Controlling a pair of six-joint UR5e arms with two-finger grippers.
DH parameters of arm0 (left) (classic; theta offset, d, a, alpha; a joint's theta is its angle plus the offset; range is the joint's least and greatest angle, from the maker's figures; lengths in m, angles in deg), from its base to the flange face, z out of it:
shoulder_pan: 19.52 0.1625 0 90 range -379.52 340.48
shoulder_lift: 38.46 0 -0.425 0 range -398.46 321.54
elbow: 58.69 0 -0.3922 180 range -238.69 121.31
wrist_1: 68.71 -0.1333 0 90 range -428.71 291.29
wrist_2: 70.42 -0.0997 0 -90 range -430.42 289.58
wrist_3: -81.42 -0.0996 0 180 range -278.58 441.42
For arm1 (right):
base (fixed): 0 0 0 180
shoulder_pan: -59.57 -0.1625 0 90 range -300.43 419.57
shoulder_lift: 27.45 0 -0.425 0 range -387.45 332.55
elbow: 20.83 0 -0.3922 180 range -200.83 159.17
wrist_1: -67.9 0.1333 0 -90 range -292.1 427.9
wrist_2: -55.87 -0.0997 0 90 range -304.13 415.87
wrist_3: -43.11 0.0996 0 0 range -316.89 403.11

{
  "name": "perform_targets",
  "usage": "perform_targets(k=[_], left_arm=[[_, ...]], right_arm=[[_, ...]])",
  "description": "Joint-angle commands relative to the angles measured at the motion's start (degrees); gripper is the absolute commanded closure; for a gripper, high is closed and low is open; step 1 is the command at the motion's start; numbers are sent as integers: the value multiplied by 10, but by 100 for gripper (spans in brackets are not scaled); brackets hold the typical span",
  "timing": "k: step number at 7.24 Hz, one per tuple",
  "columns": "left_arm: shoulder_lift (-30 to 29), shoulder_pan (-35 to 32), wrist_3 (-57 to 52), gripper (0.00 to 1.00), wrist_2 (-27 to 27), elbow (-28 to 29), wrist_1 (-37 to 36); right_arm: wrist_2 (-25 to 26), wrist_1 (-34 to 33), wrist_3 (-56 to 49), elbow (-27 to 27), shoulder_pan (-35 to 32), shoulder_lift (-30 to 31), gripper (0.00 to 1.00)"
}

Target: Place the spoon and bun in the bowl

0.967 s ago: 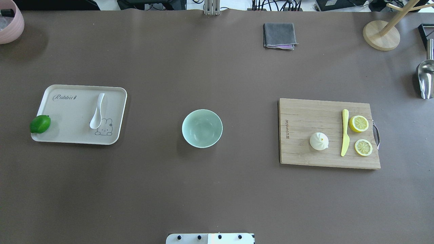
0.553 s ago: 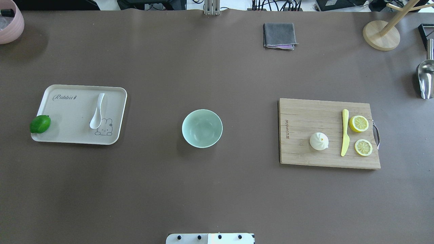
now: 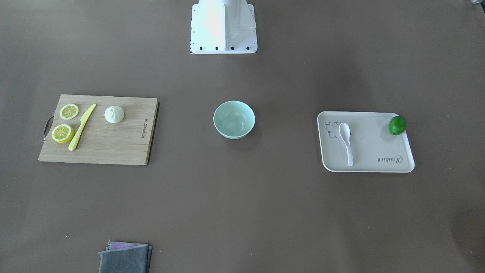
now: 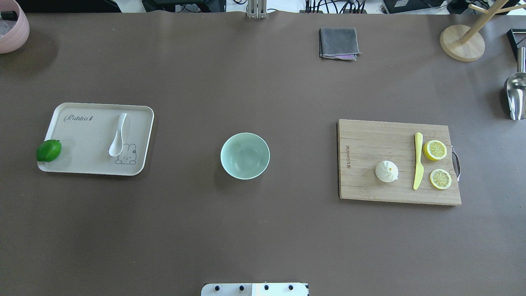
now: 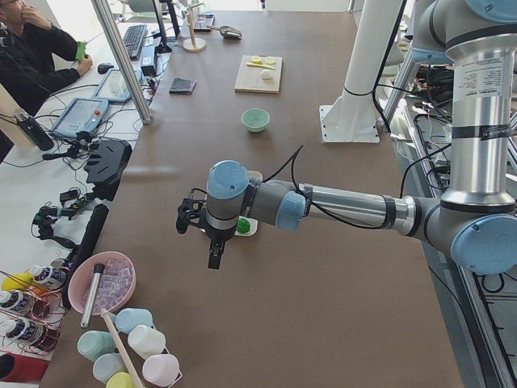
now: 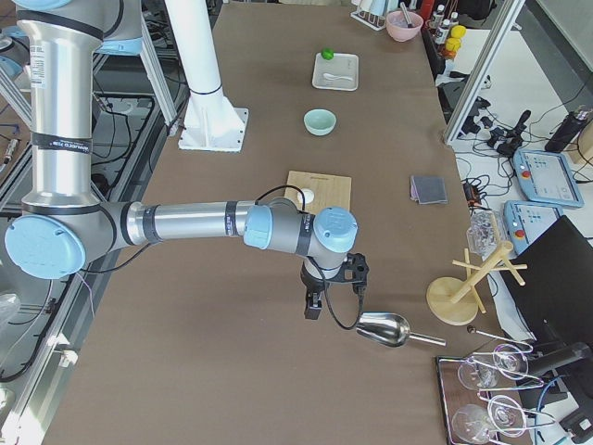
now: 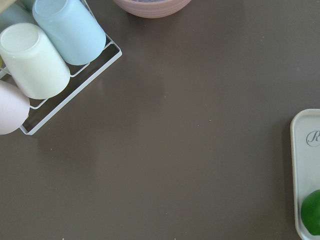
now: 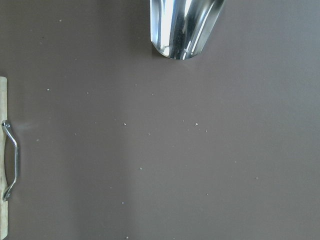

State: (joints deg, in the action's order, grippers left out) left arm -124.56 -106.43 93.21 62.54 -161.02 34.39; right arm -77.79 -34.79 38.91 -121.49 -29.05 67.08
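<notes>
The white spoon (image 4: 117, 135) lies on a cream tray (image 4: 82, 162) at the table's left, scoop towards the robot. The cream-white bun (image 4: 386, 171) sits on a wooden cutting board (image 4: 370, 139) at the right. The mint-green bowl (image 4: 245, 156) stands empty in the middle between them. My left gripper (image 5: 214, 259) shows only in the exterior left view, hanging over the table's left end beyond the tray. My right gripper (image 6: 313, 306) shows only in the exterior right view, beyond the board near a metal scoop. I cannot tell whether either is open or shut.
A green lime (image 4: 49, 150) sits on the tray's corner. A yellow knife (image 4: 418, 161) and two lemon slices (image 4: 434, 150) lie on the board. A grey cloth (image 4: 338, 43), a wooden stand (image 4: 462, 42), a metal scoop (image 4: 515, 96) and a pink bowl (image 4: 12, 26) line the far edge and ends.
</notes>
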Motion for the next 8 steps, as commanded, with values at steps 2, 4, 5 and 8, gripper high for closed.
perform_targets(k=[2, 4, 5, 8], left_arm=[[-24, 130, 241, 2, 14, -4, 214], [-50, 196, 320, 2, 15, 31, 300], [-91, 205, 397, 2, 17, 45, 304], [-117, 328, 395, 2, -183, 43, 303]], right_arm=[[-1, 35, -2, -14, 7, -21, 0], [-6, 99, -3, -5, 16, -19, 0], [-66, 133, 20, 2, 15, -11, 0], [-85, 136, 43, 6, 29, -17, 0]])
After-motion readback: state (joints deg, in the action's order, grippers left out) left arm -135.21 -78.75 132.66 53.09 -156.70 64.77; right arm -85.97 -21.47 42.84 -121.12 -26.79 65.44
